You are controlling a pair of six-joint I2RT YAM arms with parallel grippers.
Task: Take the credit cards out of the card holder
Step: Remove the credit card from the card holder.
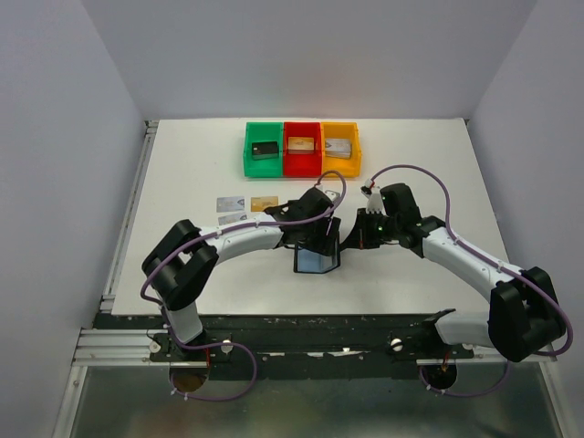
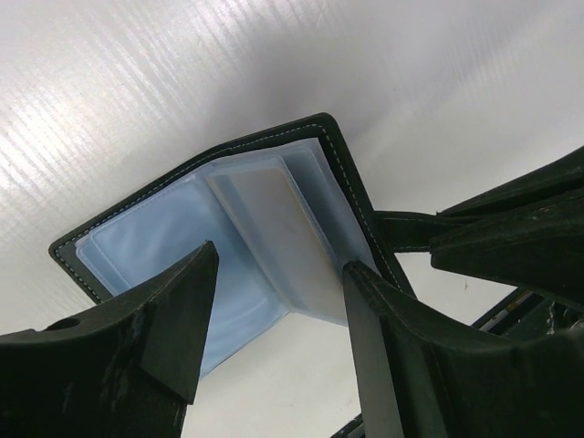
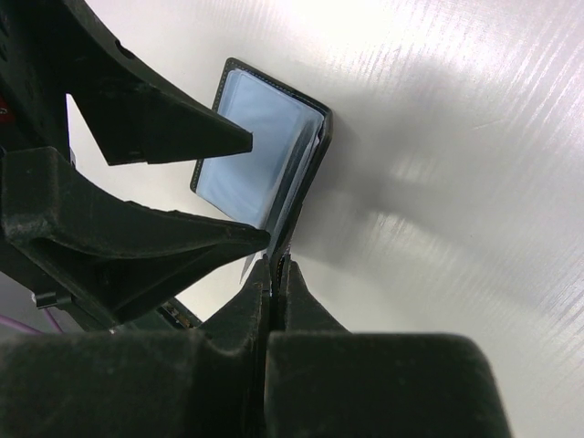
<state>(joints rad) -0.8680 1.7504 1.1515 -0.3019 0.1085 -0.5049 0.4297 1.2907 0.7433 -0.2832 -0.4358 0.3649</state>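
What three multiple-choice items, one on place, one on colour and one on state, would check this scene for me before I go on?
1. The loose cards lie: A in a bin; B on the table left of the card holder; C at the table's right edge.
2. The middle bin is: A green; B red; C blue.
3. The right gripper is: A shut on the card holder; B open; C out of view.
B, seen from above; B, its walls are red; A, it pinches the holder's strap.
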